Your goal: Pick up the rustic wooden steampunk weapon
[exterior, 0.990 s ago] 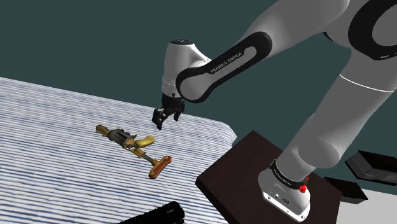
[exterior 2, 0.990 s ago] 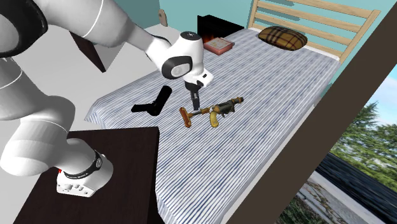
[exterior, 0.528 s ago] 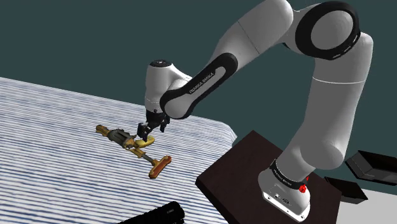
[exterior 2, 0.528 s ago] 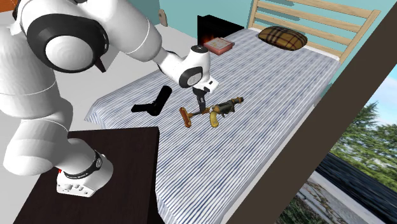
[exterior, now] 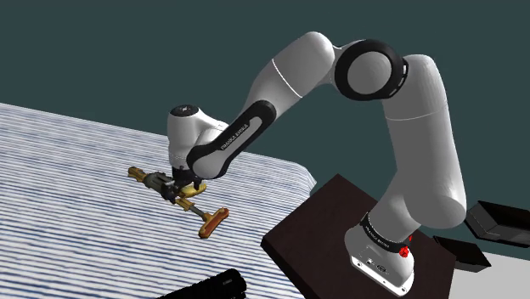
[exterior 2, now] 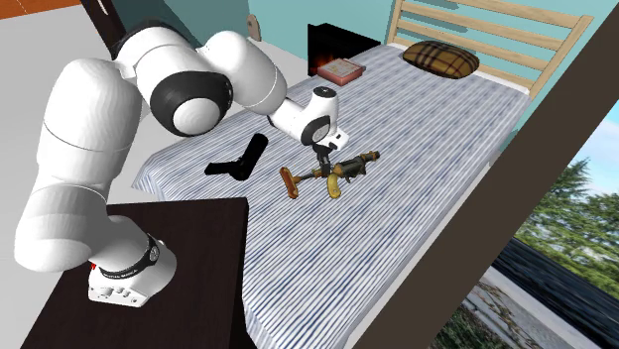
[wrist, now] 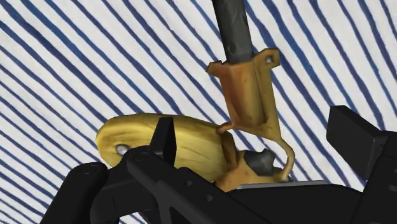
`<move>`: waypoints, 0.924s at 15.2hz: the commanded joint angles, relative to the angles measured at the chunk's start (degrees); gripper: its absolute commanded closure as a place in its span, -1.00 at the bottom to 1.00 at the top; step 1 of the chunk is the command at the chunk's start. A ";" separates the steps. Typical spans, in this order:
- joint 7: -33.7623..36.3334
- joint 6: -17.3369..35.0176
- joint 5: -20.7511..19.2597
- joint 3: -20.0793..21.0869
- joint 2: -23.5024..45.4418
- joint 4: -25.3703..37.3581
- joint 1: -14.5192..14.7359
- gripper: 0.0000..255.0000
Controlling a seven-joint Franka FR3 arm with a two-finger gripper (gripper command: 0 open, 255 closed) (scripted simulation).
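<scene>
The weapon [exterior: 178,194] lies flat on the blue-striped bed [exterior: 68,212]. It has a brown stock, a yellow curved grip and a brass barrel end. My gripper [exterior: 185,187] is down over its middle, fingers open. In the wrist view the gripper [wrist: 254,127] straddles the brass bracket [wrist: 247,92] and the yellow grip [wrist: 191,143]; the left fingertip [wrist: 163,141] overlaps the grip and the right fingertip [wrist: 356,137] stands apart from it. A dark rod [wrist: 232,25] runs on beyond the bracket. In the second exterior view the gripper [exterior 2: 326,167] sits on the weapon [exterior 2: 342,169].
A black pistol-shaped object [exterior 2: 238,159] lies on the bed near the stand-side edge, also black object [exterior: 212,284]. A plaid pillow [exterior 2: 439,57], a reddish book [exterior 2: 340,68] and the wooden headboard [exterior 2: 476,30] are at the far end. The dark stand [exterior: 331,229] adjoins the bed.
The arm swung toward the shoulder view's left and dropped. The gripper went from hovering above the bed to sitting low over the weapon's middle. The weapon has not moved.
</scene>
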 commanded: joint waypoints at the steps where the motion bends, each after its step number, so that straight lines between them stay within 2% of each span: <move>1: 0.45 0.51 -0.50 -0.56 1.97 1.45 0.75 -1.00; 9: 1.08 3.27 -1.63 -1.92 6.24 3.02 1.80 -1.00; 10: 1.12 3.29 -1.64 -1.93 6.26 3.02 1.84 1.00; 14: 1.07 3.27 -1.64 -1.93 6.25 3.02 1.79 1.00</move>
